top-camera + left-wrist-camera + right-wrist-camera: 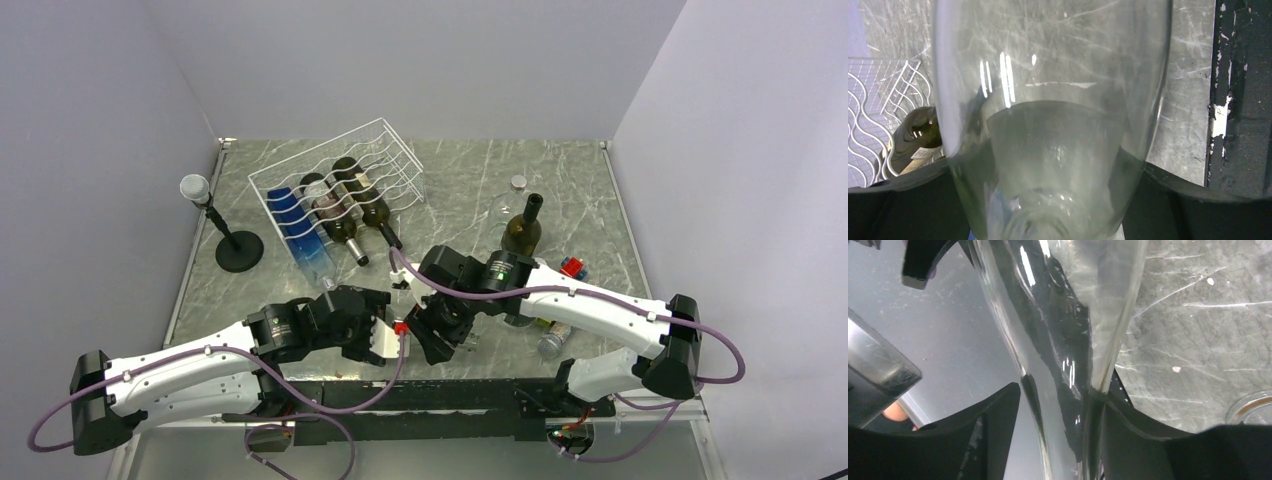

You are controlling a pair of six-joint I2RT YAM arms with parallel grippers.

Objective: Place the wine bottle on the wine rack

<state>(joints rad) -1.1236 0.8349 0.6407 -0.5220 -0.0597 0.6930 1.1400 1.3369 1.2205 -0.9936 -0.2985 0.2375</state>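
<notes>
The left gripper (1048, 172) is clamped wide around the body of the clear wine bottle (1053, 100). The bottle's tapering neck runs between the jaws of the right gripper (1063, 392), but whether they pinch it I cannot tell. Beyond both grippers, to their left, the wine rack (390, 150) holds a blue bottle (300, 228) and two dark bottles (350, 200). An upright green bottle (522, 230) stands beyond the right gripper, and a microphone stand (238, 248) far left of both.
</notes>
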